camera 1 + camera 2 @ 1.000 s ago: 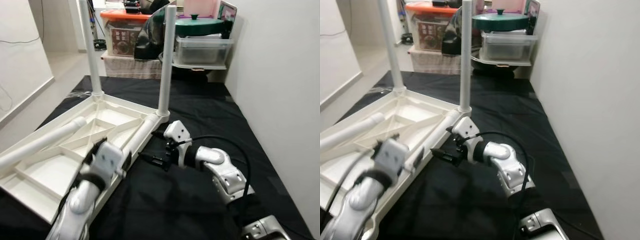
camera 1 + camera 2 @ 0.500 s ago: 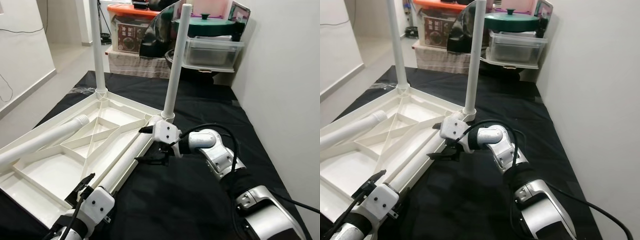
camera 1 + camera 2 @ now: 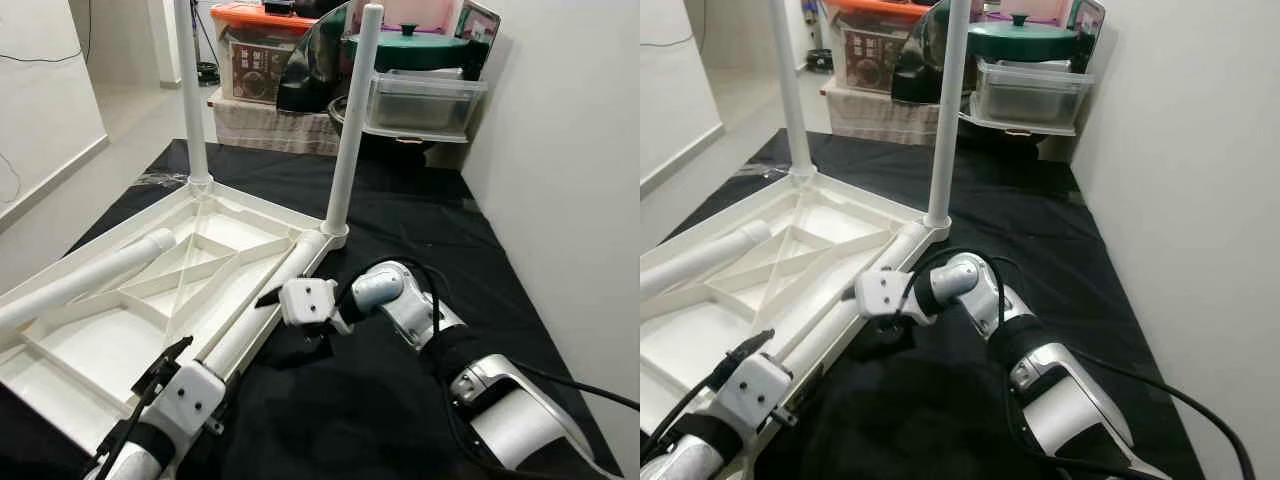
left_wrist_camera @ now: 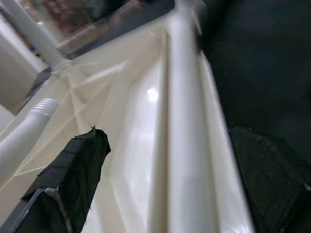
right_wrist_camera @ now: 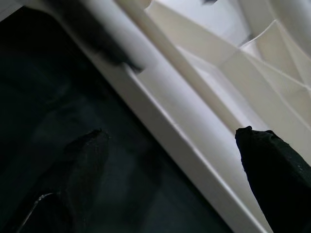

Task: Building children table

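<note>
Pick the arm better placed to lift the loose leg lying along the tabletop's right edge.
Right, probably. The right gripper has open jaws straddling the loose leg mid-length; the left gripper sits at its near end, jaws also open.

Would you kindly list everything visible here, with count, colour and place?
Tabletop: one, white, ribbed underside up, on the black mat.
Upright legs: two, white, standing at the tabletop's far corners.
Loose legs: two, white, one lying along the tabletop's right edge, one across its left side.
Mat: one, black, covering the work table.
Clear bin: one, by the wall at the back right, with a green lid on top.
Orange-lidded box: one, at the back.
Left gripper: fingers open astride the loose leg on the right edge.
Right gripper: fingers open over the tabletop's right edge.
</note>
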